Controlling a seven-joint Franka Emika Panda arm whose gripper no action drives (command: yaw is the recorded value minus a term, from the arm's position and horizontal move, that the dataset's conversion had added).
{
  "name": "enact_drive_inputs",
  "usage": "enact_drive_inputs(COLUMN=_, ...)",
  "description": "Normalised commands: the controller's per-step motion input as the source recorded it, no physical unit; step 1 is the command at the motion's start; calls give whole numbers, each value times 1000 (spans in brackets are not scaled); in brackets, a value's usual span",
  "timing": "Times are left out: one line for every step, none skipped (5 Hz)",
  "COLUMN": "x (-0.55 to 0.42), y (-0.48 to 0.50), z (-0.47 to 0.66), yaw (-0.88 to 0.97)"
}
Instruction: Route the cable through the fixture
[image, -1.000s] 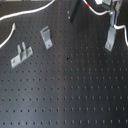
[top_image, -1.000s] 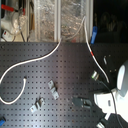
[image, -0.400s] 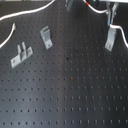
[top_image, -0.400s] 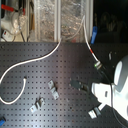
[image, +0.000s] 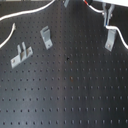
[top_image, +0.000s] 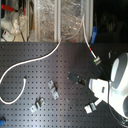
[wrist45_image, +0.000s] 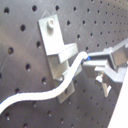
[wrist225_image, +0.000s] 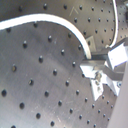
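The cable (image: 27, 14) is a thin white cord that runs along the back of the black pegboard, with its red band (image: 89, 3) near my gripper (image: 106, 17). The fixture (image: 110, 39), a slim grey strip with a bent-over top, stands just below the gripper in the first exterior view. In the first wrist view the gripper (wrist45_image: 92, 64) is shut on the cable (wrist45_image: 45, 97), which in the second wrist view crosses right beside the bent part of the fixture (wrist45_image: 50, 37). The second wrist view shows the cable (wrist225_image: 65, 25) curving into the shut fingertips (wrist225_image: 95, 70).
A two-pronged grey bracket (image: 20, 54) and a shorter grey clip (image: 46, 36) stand on the first exterior view's left. In the second exterior view the cable (top_image: 30, 62) loops over the board's left, and the white arm (top_image: 117, 85) covers the right. Clutter lines the board's back edge.
The arm has shifted a little toward the board's back edge with the cable held. The brackets have not moved.
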Motion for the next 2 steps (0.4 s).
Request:
enact_drive_inputs(x=307, y=56, z=63, yaw=-251)
enact_drive_inputs(x=267, y=-44, z=139, yaw=-17)
